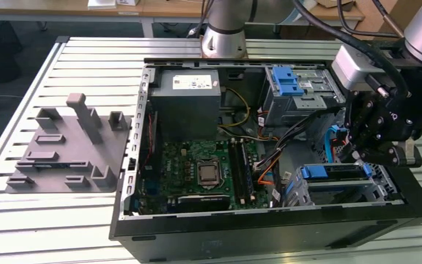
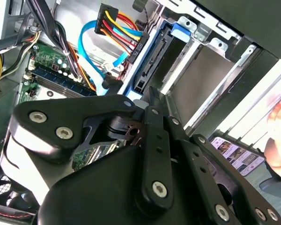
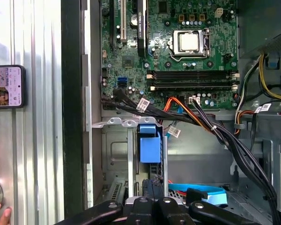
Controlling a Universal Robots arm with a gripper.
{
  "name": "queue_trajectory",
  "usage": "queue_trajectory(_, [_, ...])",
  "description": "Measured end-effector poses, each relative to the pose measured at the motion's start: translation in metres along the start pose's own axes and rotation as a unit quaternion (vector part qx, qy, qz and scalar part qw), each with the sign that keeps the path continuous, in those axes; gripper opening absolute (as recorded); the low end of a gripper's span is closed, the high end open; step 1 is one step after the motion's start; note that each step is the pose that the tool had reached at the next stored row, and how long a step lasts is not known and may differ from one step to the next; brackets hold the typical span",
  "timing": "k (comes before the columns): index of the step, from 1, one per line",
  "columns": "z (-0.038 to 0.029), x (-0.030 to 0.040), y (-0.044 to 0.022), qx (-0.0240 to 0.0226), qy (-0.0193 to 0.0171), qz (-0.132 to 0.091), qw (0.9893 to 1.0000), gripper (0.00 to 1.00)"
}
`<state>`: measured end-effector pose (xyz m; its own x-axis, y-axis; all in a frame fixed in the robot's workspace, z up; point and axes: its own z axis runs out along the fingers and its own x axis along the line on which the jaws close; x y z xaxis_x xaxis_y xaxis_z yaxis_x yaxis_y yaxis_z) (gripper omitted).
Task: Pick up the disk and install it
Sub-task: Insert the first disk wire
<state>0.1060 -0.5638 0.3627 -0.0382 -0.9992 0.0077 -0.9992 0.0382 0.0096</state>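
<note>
Tool point(image 1: 378, 157): black multi-link assembly, hanging over the drive bay at the exterior view's right end of the case; whether its fingers are open or closed cannot be told.
Disk point(image 1: 333, 172): seated edge-up in the lower drive bay, blue carrier frame along its top edge, directly below the tool; in the first wrist view its blue tab point(image 3: 149, 142) stands between the bay's metal rails; in the second wrist view its connector edge point(image 2: 150, 63) faces the cables.
Computer case point(image 1: 270, 231): black tower lying on its side, side panel off, on the slatted metal counter point(image 1: 86, 220).
Motherboard point(image 1: 200, 173): green, in the case floor.
Power supply point(image 1: 189, 104): grey box with white sticker, far corner.
Upper drive cage point(image 1: 299, 88): metal, with blue latch.
Cables point(image 2: 114, 23): red, yellow and black bundle plus a blue ribbon, beside the disk.
Grey fixture point(image 1: 68, 146): on the counter, at the exterior view's left of the case.
Phone point(image 3: 7, 86): flat on the counter beside the case.
</note>
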Motion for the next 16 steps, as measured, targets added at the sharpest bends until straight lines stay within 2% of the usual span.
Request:
queue_trajectory(8, [0.0001, -0.0055, -0.0102, 0.0000, 0.0000, 0.000, 1.0000, 0.11])
queue_trajectory(16, [0.0010, -0.0184, -0.0152, 0.0000, 0.0000, 0.000, 1.0000, 0.11])
